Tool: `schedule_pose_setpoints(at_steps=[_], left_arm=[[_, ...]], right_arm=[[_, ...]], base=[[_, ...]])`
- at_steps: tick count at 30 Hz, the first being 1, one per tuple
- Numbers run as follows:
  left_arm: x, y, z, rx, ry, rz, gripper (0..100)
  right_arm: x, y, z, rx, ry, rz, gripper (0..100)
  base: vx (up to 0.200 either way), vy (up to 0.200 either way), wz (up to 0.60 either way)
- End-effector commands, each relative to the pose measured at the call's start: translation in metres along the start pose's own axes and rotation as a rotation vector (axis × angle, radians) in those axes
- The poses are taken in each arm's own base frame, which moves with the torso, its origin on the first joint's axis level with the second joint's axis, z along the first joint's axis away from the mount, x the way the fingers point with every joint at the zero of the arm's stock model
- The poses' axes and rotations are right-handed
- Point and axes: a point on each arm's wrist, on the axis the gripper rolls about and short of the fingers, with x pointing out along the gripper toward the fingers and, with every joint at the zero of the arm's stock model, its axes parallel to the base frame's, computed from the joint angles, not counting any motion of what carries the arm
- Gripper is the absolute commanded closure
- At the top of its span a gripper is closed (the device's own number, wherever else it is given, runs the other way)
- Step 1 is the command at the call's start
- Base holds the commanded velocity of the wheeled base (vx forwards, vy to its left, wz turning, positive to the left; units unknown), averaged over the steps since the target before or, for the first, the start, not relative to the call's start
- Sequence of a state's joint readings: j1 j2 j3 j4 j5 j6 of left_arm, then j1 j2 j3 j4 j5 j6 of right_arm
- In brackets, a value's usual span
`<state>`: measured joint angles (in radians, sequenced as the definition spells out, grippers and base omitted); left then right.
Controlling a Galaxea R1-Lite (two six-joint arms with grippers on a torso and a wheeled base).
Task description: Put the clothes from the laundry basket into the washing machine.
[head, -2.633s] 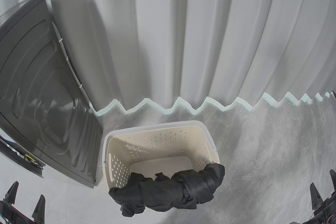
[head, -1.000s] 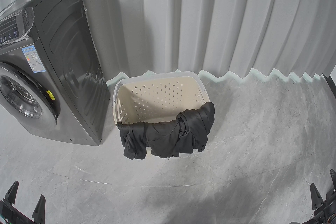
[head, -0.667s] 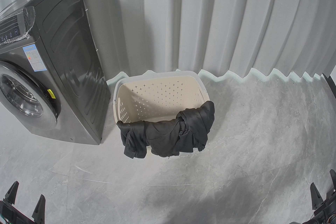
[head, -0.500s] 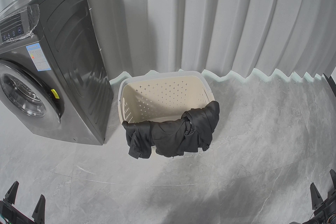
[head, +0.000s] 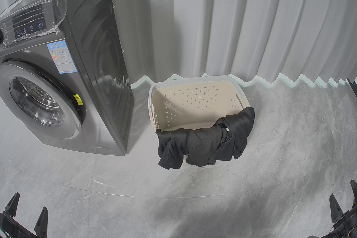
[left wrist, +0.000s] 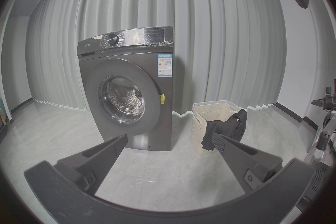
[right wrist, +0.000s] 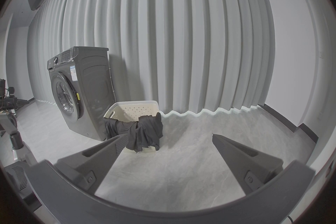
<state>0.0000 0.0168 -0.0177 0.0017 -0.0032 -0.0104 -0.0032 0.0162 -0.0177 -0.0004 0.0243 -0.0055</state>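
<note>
Head view: dark clothes hang over the front rim of the laundry basket, beside the washing machine. The left gripper and right gripper are spread wide, holding nothing.

A pale, deeply pleated curtain hangs across the whole back of the room, its hem meeting the floor in a zigzag line. The floor is grey, marbled and smooth, with faint seams running across it. Beside the curtain stands a plain white wall with a dark skirting board at its foot.
</note>
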Motion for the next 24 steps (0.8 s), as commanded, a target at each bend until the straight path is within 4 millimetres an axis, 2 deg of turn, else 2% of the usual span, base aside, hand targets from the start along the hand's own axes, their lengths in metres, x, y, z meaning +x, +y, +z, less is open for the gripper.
schedule_pose_setpoints(at_steps=[1,24], left_arm=[[0.0,0.0001,-0.0048,-0.002,0.001,0.0,0],[0.0,0.0001,-0.0048,0.0,0.001,0.0,0]], right_arm=[[0.0004,0.0,-0.0052,0.0,0.007,0.0,0],[0.0004,0.0,-0.0052,0.0,0.007,0.002,0]], base=[[0.0,0.2,0.0],[0.0,0.2,0.0]])
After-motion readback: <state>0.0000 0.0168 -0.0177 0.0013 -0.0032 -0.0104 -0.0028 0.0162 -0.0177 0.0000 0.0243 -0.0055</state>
